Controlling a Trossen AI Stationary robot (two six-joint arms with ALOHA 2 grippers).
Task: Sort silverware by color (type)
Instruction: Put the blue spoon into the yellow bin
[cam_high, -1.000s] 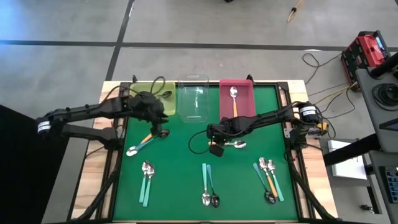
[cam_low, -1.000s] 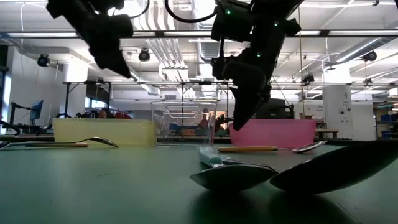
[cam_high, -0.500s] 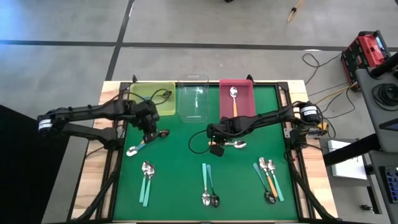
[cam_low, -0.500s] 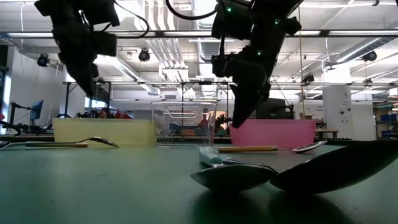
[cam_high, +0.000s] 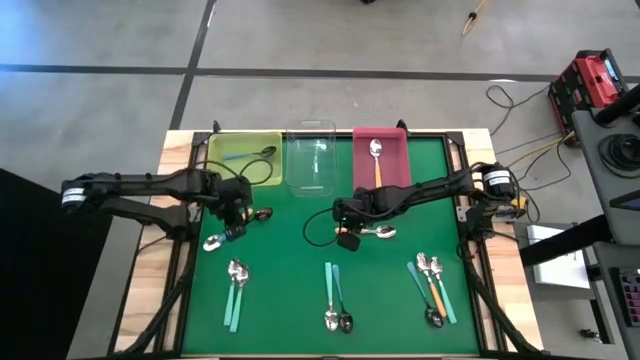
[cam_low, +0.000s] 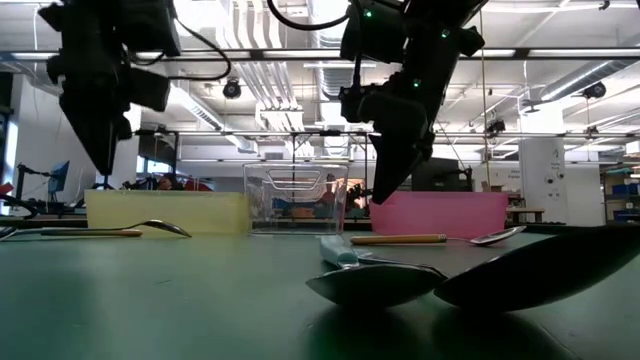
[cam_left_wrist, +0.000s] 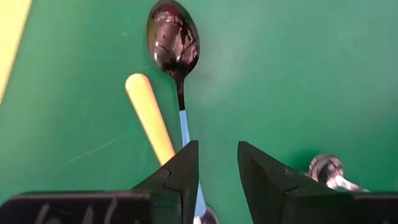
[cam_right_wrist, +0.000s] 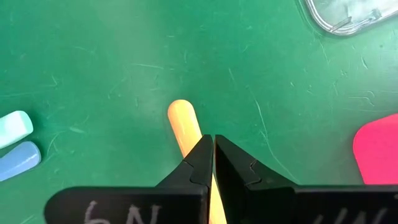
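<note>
Left dark two-finger pincer (cam_left_wrist: 214, 165) hangs low over the worktop's left side with its fingers a bit apart and nothing between them, while the right dark pincer (cam_right_wrist: 212, 155) sits mid-worktop, fingers pressed together, arm stretched in from the right.

Three bins are lining the far edge of the tabletop (cam_high: 300, 250): yellow bin (cam_high: 243, 157), clear bin (cam_high: 311, 157), pink bin (cam_high: 380, 156), standing close together, blocking a low pass there. Left arm (cam_high: 140, 187) is hanging over the crossed spoons (cam_high: 232, 225) at left. Right arm (cam_high: 420, 193) is reaching across mid-mat, cutting off the way from the right to the centre. Spoon groups are sitting along the near edge: left pair (cam_high: 236, 290), middle pair (cam_high: 336, 300), right cluster (cam_high: 431, 285). Open green strips are lying between them, and the centre stretch between the arms is staying free.
</note>
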